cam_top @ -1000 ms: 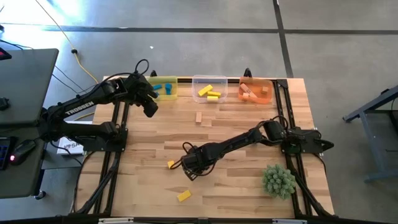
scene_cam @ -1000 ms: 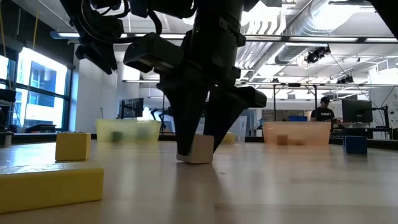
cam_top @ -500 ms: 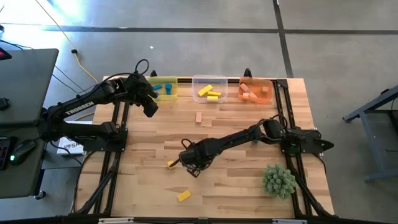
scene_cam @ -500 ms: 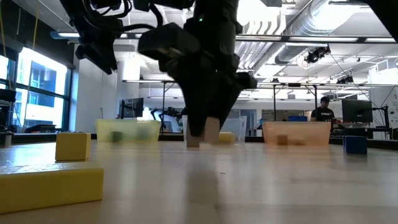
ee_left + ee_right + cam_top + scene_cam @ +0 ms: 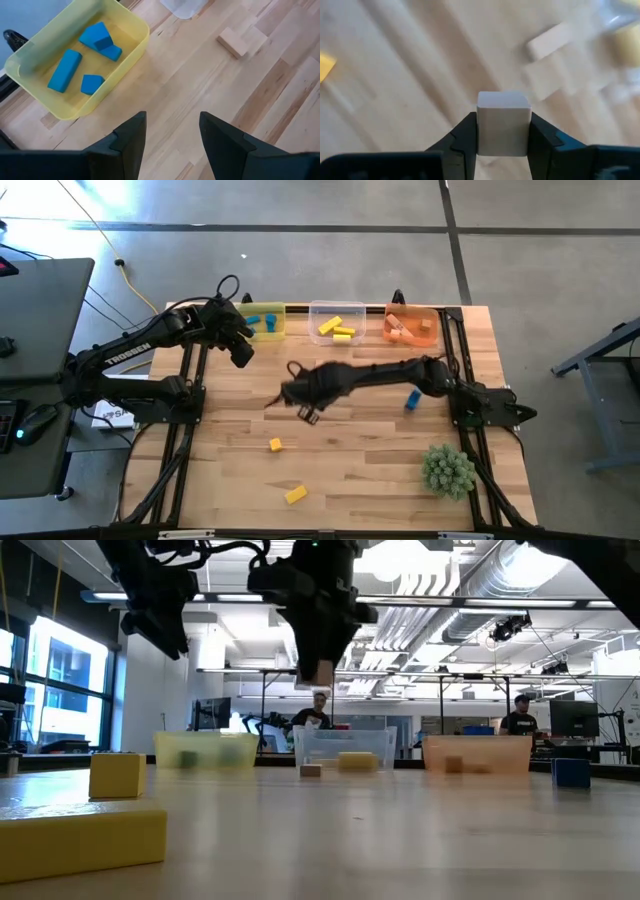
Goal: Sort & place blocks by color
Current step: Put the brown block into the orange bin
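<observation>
My right gripper hangs over the middle of the table, shut on a plain light wood cube, which also shows below the fingers in the low view. My left gripper stands open and holds nothing, above the table beside the yellow bin, where blue blocks lie. Loose on the table are a wood bar, a blue block, a yellow cube and a yellow bar. My right gripper pinches the wood cube by two opposite sides between its two fingers. The fingers come from above and point steeply down. The cube is lifted well clear of the table and sits level at the fingertips.
Along the far edge stand the yellow bin, a clear bin with yellow blocks and an orange bin with wood blocks. A spiky green plant ball sits at the near right. People show in the room behind the table.
My right gripper has lifted the wood cube off the table and carried it up and toward the far edge, rolling its wrist on the way. The cube now hangs clear, high above the table. The arm's move has uncovered the blue block.
</observation>
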`<action>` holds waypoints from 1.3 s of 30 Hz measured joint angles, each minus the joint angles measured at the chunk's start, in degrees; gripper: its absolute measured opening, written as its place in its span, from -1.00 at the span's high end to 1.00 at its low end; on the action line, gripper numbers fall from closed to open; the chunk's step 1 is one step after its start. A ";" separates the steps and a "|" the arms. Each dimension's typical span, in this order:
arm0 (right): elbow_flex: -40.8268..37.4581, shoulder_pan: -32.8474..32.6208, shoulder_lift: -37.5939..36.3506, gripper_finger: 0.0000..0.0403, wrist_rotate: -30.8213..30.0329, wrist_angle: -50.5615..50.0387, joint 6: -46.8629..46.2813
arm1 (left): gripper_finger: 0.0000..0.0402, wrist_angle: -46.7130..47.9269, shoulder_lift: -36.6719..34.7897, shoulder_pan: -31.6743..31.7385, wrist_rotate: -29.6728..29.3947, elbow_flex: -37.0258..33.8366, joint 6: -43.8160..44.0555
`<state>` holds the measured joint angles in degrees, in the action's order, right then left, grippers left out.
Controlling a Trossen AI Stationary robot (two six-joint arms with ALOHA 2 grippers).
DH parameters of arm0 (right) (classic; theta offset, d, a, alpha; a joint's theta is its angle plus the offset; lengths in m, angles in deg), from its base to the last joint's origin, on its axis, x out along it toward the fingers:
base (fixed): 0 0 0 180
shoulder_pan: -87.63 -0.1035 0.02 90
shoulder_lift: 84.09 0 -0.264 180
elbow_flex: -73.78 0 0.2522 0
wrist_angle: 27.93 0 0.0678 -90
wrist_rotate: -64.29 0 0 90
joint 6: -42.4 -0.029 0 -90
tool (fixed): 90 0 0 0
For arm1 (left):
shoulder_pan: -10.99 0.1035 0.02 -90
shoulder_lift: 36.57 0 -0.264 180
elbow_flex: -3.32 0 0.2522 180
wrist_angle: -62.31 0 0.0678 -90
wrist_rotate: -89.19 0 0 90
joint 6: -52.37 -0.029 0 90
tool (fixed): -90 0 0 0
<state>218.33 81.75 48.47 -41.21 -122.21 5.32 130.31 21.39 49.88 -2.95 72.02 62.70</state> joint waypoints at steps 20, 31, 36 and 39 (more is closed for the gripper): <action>2.53 18.42 -8.12 0.50 -11.09 -9.49 6.07 | 0.14 -10.88 -0.90 0.13 -4.55 0.00 -2.85; 1.26 25.32 -9.26 0.50 -13.02 -9.44 12.08 | 0.14 -16.71 -0.86 0.13 -8.38 0.00 -11.33; -9.19 27.71 -12.34 0.50 -13.26 -9.43 10.40 | 0.14 -17.33 -0.86 0.13 -10.40 0.00 -13.08; -17.85 29.50 -16.11 0.50 -13.33 -9.21 7.36 | 0.14 -17.29 -0.86 0.13 -10.41 0.00 -13.08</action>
<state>200.47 111.25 32.35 -54.54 -131.42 12.68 113.01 20.53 50.01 -13.35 72.02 49.63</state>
